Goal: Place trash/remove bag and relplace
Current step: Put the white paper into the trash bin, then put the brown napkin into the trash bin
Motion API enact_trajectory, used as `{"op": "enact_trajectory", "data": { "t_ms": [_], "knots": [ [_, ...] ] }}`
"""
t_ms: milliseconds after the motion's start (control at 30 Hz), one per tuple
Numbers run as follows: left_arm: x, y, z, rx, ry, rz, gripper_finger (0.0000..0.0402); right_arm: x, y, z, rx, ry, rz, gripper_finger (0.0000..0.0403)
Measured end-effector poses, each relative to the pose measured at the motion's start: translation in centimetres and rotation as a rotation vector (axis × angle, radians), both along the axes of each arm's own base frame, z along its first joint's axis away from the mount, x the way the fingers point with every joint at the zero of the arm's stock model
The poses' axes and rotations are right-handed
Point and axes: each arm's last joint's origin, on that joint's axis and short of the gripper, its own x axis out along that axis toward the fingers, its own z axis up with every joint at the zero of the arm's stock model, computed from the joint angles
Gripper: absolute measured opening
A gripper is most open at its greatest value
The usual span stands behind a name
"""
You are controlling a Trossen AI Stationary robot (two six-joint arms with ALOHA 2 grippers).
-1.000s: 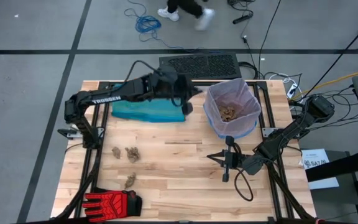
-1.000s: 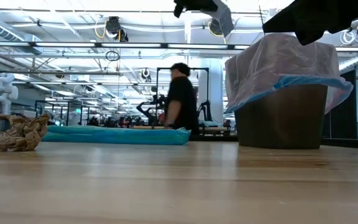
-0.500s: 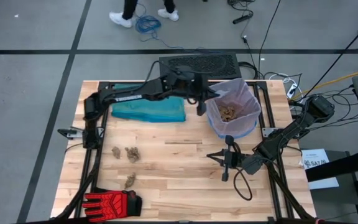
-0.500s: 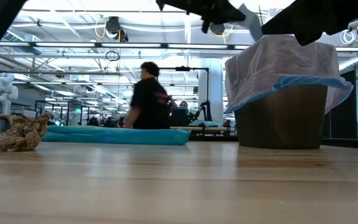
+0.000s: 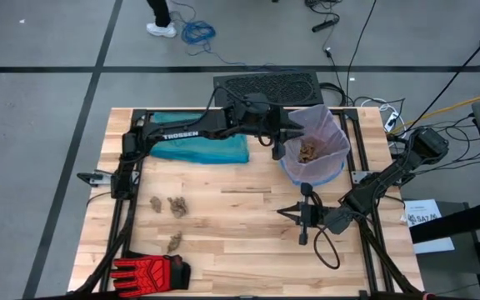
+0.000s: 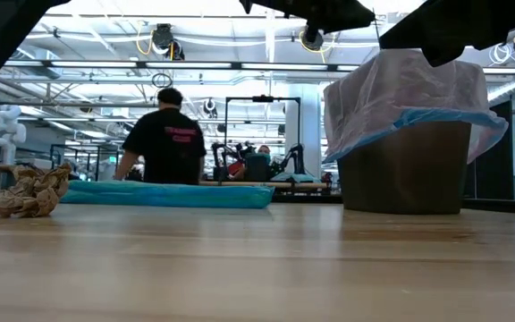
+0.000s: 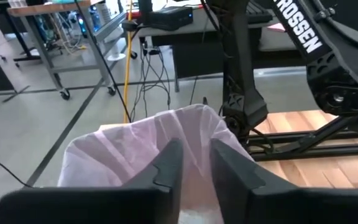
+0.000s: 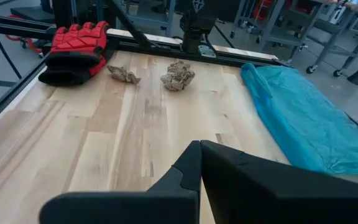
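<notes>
Tan wads [image 5: 170, 205]: three on table; lilac bag [image 5: 333, 133], one; left fingers [image 7: 192, 163] parted, right fingers [image 8: 199, 163] clenched.

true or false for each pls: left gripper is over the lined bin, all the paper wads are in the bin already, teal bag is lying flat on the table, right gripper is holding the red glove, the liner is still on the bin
1. The left gripper is over the lined bin. True; it hangs at the rim, fingers slightly apart.
2. All paper wads are in the bin. False: three wads lie on the table.
3. The teal bag lies flat on the table. True.
4. The right gripper holds the red glove. False: it is shut and empty, and the glove lies far from it at the table's front corner.
5. The lilac liner is on the bin. True.
</notes>
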Motion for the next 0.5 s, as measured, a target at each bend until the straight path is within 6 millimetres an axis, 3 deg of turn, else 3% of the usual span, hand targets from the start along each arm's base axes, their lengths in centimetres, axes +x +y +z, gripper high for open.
{"op": "enact_trajectory", "data": {
  "t_ms": [267, 400, 500],
  "knots": [
    [-0.2, -0.1, 0.2, 0.027, 0.009, -0.006, 0.0142, 0.0, 0.0, 0.0, 0.0, -0.001, -0.002, 0.0],
    [-1.6, -0.9, 1.9, 0.153, 0.027, 0.048, 0.0135, 0.0, 0.0, 0.0, 0.002, 0.001, -0.002, 0.0],
    [-3.3, -1.9, 3.2, 0.261, 0.113, 0.153, 0.0108, 0.0, 0.0, -0.1, 0.001, 0.007, -0.003, 0.0]
  ]
}}
